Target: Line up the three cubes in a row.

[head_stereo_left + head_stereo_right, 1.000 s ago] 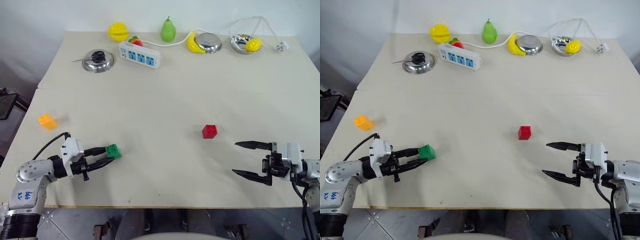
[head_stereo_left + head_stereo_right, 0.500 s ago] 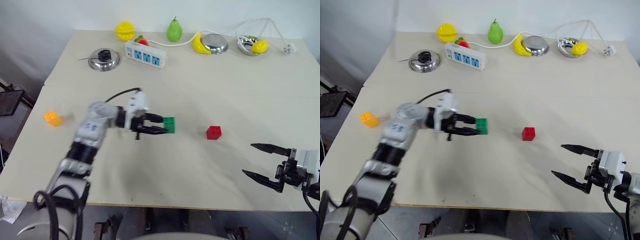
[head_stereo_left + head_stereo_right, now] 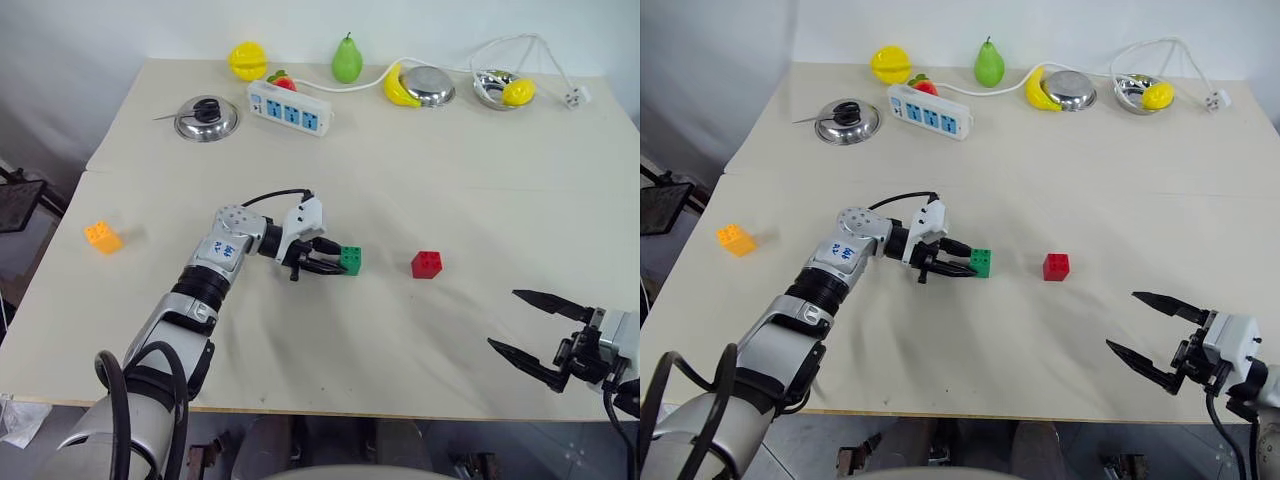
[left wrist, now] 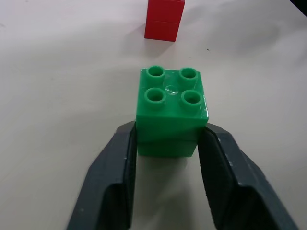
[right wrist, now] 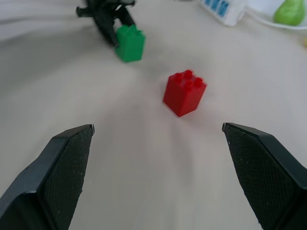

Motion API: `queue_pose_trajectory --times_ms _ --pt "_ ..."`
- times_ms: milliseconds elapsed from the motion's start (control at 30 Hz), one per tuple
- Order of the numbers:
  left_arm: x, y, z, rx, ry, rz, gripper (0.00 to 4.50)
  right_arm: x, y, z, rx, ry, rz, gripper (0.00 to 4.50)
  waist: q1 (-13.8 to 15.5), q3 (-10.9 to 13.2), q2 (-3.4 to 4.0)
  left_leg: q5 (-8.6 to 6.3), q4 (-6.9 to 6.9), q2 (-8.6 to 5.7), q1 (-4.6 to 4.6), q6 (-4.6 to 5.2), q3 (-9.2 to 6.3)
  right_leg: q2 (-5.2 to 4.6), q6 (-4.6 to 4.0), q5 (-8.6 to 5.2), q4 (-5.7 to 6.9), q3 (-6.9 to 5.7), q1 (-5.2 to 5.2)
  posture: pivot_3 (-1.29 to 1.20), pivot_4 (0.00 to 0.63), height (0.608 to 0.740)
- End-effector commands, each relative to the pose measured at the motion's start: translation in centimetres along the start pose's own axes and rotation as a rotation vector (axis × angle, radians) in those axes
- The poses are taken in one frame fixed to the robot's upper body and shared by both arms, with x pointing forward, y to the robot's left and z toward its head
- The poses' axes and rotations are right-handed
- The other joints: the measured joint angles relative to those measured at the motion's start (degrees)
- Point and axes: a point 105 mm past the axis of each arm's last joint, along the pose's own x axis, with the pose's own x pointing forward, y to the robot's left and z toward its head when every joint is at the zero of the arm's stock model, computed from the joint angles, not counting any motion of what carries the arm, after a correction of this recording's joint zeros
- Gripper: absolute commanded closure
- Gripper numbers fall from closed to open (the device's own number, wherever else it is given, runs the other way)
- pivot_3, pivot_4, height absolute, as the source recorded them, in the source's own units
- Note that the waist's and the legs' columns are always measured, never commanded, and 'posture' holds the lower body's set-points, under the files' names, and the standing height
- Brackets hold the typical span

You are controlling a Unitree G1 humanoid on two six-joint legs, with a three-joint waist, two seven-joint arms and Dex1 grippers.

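Left pincer [image 3: 338, 262] flanks the green cube [image 3: 351, 260], grip uncertain, left of red cube [image 3: 426, 264]; right pincer [image 3: 525, 327] spread.

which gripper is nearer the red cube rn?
Left. The left gripper sits to the left of the red cube, with the green cube between its fingers. The right gripper hangs open near the table's front edge, farther off.

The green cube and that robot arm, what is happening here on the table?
The left gripper has its fingers on either side of the green cube, which rests on the table just left of the red cube. The orange-yellow cube lies apart, near the table's left edge. The right gripper hangs open and empty near the front right.
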Motion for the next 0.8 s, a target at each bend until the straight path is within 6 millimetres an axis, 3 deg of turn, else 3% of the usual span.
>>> queue_pose_trajectory --times_ms 33,133,167,300,467,667,800 --pt "-0.7 -0.2 1.5 0.053 -0.067 -0.006 1.37 0.5 -0.2 0.7 -0.006 -0.056 -0.017 0.00 0.0 0.0 0.00 0.00 0.00 0.00 0.00 0.00 0.00 0.00 0.00 0.00 0.00 -0.01 0.00 0.00 0.150 0.740" --pt "-2.9 -0.4 2.8 0.101 -0.164 0.019 0.45 1.9 -0.1 1.1 0.008 -0.104 -0.001 0.00 -0.2 0.0 0.00 0.00 0.00 0.05 0.00 0.00 -0.03 0.01 0.00 0.00 0.01 -0.03 0.00 0.00 0.150 0.740" --pt "-4.6 -0.7 2.6 0.116 -0.181 0.038 0.17 2.7 0.1 1.5 0.028 -0.135 0.028 0.00 -0.3 0.0 0.00 0.00 0.00 0.06 0.00 0.00 -0.03 0.01 0.00 0.00 0.01 -0.02 -0.01 0.00 0.150 0.740" --pt "-9.8 -3.4 1.1 0.141 -0.254 0.102 0.17 5.8 1.1 3.1 0.088 -0.232 0.126 0.00 -2.2 0.0 0.12 0.00 -0.03 0.20 0.09 -0.03 0.02 0.03 -0.06 -0.03 0.09 -0.01 -0.03 0.00 0.150 0.740" --pt "-15.5 -5.9 -1.7 0.094 -0.320 0.531 0.08 9.4 3.0 5.2 0.108 -0.334 0.269 0.00 -2.1 0.0 0.13 0.00 0.03 0.18 0.08 -0.04 -0.13 -0.05 -0.12 -0.07 0.21 -0.02 -0.02 0.00 0.150 0.740" --pt "-21.9 -11.2 -5.5 -0.035 -0.312 1.097 0.08 11.9 4.6 6.6 0.069 -0.381 0.383 0.00 -1.2 0.0 0.07 -0.04 0.04 0.04 0.06 -0.03 -0.31 -0.25 -0.12 -0.06 0.11 -0.05 0.06 0.00 0.150 0.740" --pt "-27.9 -18.0 -10.2 -0.242 -0.344 1.588 0.08 12.3 4.0 6.2 0.013 -0.346 0.412 0.00 -1.5 -0.1 0.00 -0.10 0.02 0.03 0.09 -0.04 -0.26 -0.27 -0.11 -0.05 0.06 -0.02 0.07 0.00 0.150 0.740"
